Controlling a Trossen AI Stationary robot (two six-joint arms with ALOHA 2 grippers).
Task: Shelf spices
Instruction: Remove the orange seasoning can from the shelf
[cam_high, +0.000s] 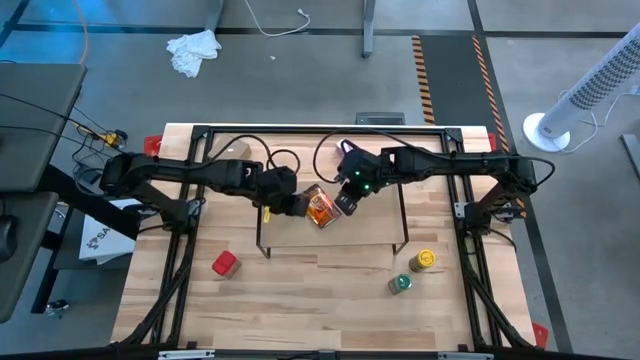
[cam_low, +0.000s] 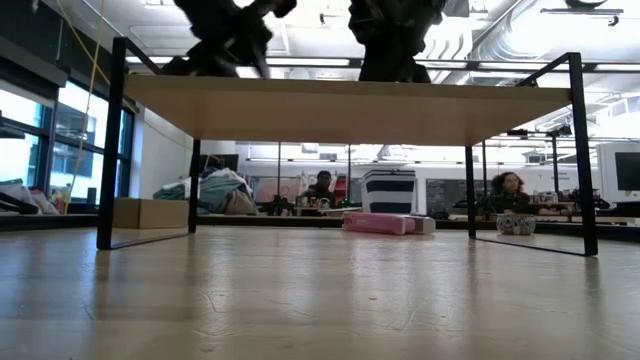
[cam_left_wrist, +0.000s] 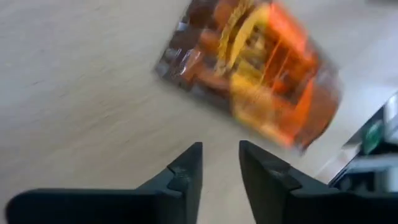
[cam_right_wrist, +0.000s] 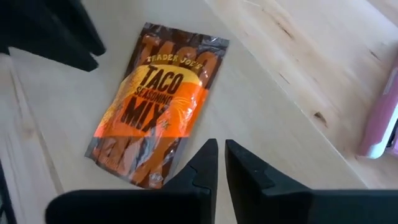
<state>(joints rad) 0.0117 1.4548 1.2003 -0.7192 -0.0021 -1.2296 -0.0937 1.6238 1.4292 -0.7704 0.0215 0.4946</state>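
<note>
The red container (cam_high: 225, 264) stands near the surface's front-left corner; the green-lidded jar (cam_high: 400, 284) and yellow jar (cam_high: 424, 260) stand toward its front-right. None is shelved yet. Farther back, the packet (cam_high: 321, 208) lies flat on the shelf (cam_high: 380, 232) top. The left pincer (cam_left_wrist: 219, 167) hangs beside it, slightly parted and empty; the right pincer (cam_right_wrist: 221, 160), nearly closed, is also empty. Lift both arms clear before fetching a jar.

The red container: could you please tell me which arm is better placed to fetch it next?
Probably the left: the red container sits on its side of the table, nearer the left gripper than the right gripper.
</note>
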